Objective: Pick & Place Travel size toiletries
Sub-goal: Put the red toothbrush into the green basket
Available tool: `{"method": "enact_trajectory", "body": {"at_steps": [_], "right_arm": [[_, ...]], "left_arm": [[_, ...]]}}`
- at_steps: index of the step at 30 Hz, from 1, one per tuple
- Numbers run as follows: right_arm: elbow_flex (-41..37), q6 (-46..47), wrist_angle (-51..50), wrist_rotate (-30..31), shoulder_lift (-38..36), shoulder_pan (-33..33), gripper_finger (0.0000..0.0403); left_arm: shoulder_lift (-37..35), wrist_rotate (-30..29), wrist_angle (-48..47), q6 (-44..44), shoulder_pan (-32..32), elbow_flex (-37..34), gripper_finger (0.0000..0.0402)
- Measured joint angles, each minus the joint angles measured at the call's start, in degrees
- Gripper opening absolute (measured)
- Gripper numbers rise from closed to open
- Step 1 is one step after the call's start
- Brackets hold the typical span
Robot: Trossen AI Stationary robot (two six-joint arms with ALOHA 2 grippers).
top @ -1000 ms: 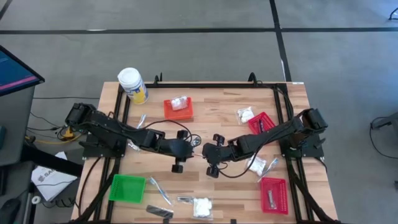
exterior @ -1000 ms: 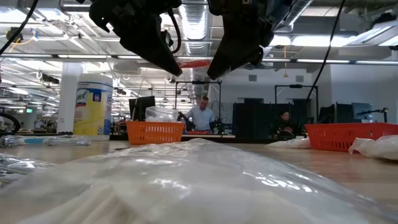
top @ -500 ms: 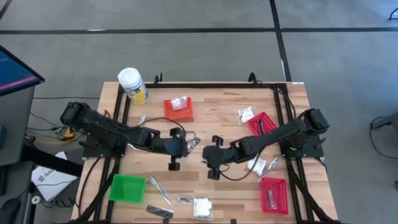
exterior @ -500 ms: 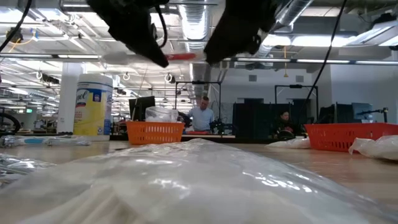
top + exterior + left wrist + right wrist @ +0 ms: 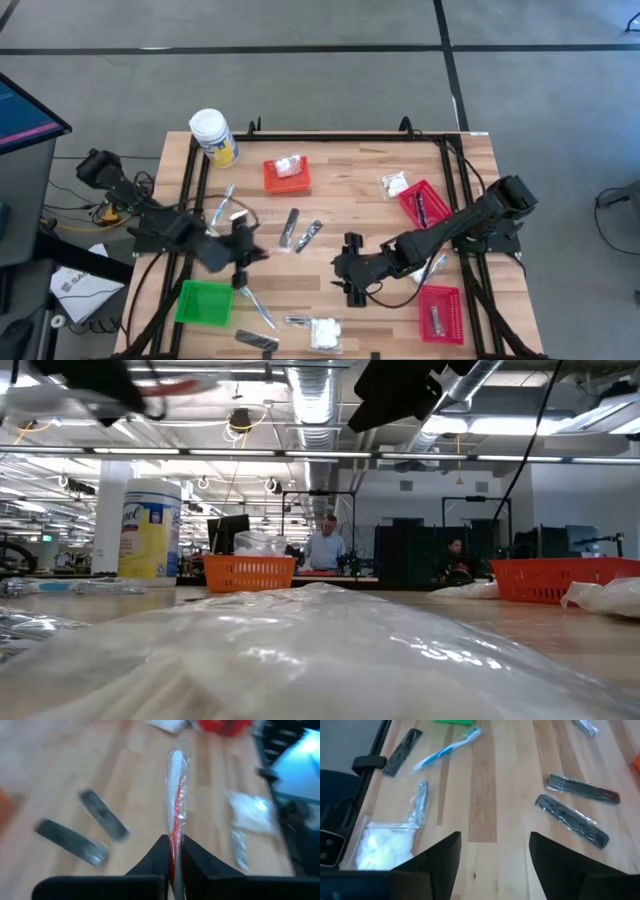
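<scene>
two arms are working over the desk [image 5: 340, 180], and we are judging the sorting as partly done. our left end effector [image 5: 172, 851] is hovering well above the bare wood, behind and to the right of the green basket [image 5: 204, 302] at the desk's left front, its fingers pressed together on a clear-wrapped stick [image 5: 176, 805] with a red and white core, which is pointing forward out of the grip. our right end effector [image 5: 494, 851] is hanging near the middle of the desk, closer to the front edge, with its fingers standing apart and nothing between them.

already binned, as far as we are seeing: a white packet in the orange basket [image 5: 287, 175] at the back, a dark sachet in the red basket [image 5: 421, 201] on the right, and another item in the second red basket [image 5: 440, 312] at the front right. the green basket is looking bare.

left loose on the wood are two dark sachets [image 5: 300, 229] at the centre, a white lumpy packet [image 5: 323, 333] and slim sticks at the front edge, a blue toothbrush [image 5: 447, 748] in wrap, and more white packets [image 5: 394, 184] beside the red baskets. we are guessing well over half the work is remaining.
</scene>
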Motion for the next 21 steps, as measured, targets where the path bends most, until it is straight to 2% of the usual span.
{"method": "enact_trajectory", "body": {"at_steps": [5, 8, 14, 18, 21], "right_arm": [[0.0, -0.31, -0.01, 0.15, 0.0, 0.22, 0.022], [0.0, -0.33, -0.1, 0.1, 0.02, 0.6, 0.0217], [0.0, -0.46, -0.14, 0.13, 0.02, 0.66, 0.0217], [-0.02, -0.47, -0.17, 0.13, 0.02, 0.57, 0.0215], [-0.02, -0.9, -0.17, 0.13, 0.04, 0.35, 0.0215]], "left_arm": [[-1.34, -3.38, 1.44, -7.56, -12.58, -4.97, 0.0015], [-1.05, -6.32, 1.89, -15.33, -20.46, -6.96, 0.0015], [0.65, -19.32, 3.1, -29.35, -35.52, -9.41, 0.0015], [2.31, -24.48, 3.21, -33.49, -41.46, -10.3, 0.0015], [3.99, -25.4, 3.2, -34.39, -42.66, -10.89, 0.0015]]}}
